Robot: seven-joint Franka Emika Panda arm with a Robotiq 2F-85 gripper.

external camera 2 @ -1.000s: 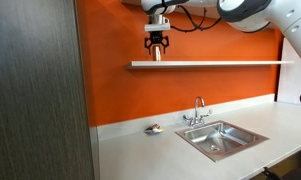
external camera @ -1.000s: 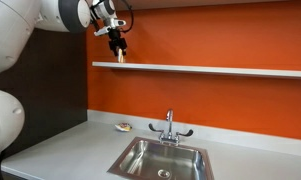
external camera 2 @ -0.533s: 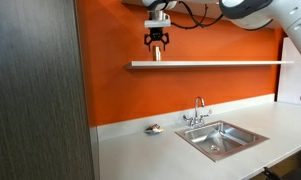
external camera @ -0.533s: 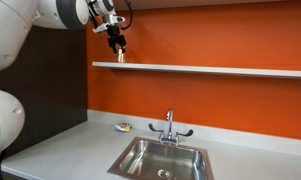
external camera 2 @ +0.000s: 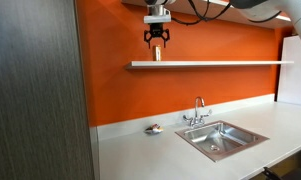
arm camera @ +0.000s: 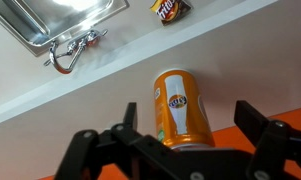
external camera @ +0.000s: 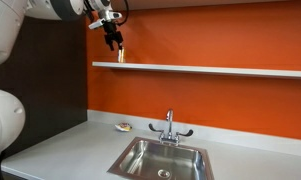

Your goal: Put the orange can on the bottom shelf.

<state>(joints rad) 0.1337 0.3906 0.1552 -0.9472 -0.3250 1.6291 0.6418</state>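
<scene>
The orange can (external camera: 120, 56) stands upright on the bottom shelf (external camera: 210, 70), a thin light board across the orange wall, near its end. Both show in both exterior views, the can (external camera 2: 157, 55) on the shelf (external camera 2: 225, 64). My gripper (external camera: 113, 41) hangs just above the can, open and empty, with its fingers clear of the can top (external camera 2: 156, 39). In the wrist view the can (arm camera: 180, 100) stands on the white shelf (arm camera: 90, 82), between and below my spread fingers (arm camera: 187, 118).
A steel sink (external camera: 160, 158) with a faucet (external camera: 170, 126) is set in the grey countertop (external camera: 70, 145) below. A small flat yellowish object (external camera: 123, 126) lies on the counter by the wall. A dark cabinet (external camera 2: 35, 90) stands at the side.
My gripper has risen off the can, from around it to just above it. The can stays standing on the shelf.
</scene>
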